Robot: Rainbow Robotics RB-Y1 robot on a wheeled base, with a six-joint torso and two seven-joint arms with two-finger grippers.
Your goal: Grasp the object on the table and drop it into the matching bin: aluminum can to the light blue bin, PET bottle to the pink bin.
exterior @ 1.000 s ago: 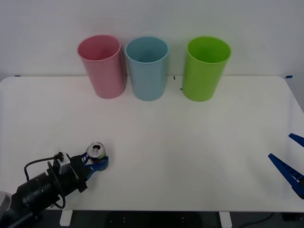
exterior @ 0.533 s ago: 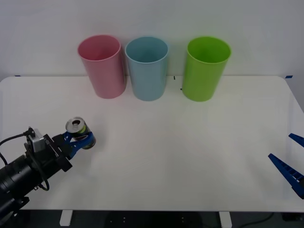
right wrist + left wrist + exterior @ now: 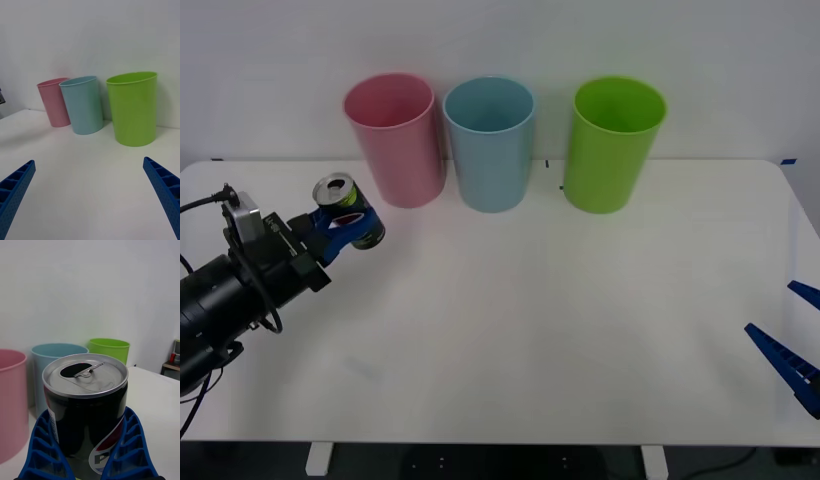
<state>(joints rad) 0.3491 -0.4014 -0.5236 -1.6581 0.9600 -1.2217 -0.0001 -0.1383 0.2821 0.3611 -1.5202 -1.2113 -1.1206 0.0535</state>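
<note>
My left gripper (image 3: 345,222) is shut on the aluminum can (image 3: 348,210), a small silver can with a dark label and an open pull-tab top. It holds the can in the air at the table's left side, in front of and to the left of the pink bin (image 3: 394,139). In the left wrist view the can (image 3: 85,402) sits upright between the blue fingers (image 3: 129,442). The light blue bin (image 3: 490,143) stands just right of the pink one at the back of the white table (image 3: 540,320). My right gripper (image 3: 792,348) rests open at the table's right edge.
A lime green bin (image 3: 613,143) stands right of the light blue bin along the back wall. In the right wrist view the pink bin (image 3: 55,102), the light blue bin (image 3: 83,104) and the green bin (image 3: 132,108) stand in a row beyond my open blue fingers (image 3: 164,191).
My left gripper has lifted the can off the table and carried it back and slightly left, toward the pink bin. The right arm has not moved.
</note>
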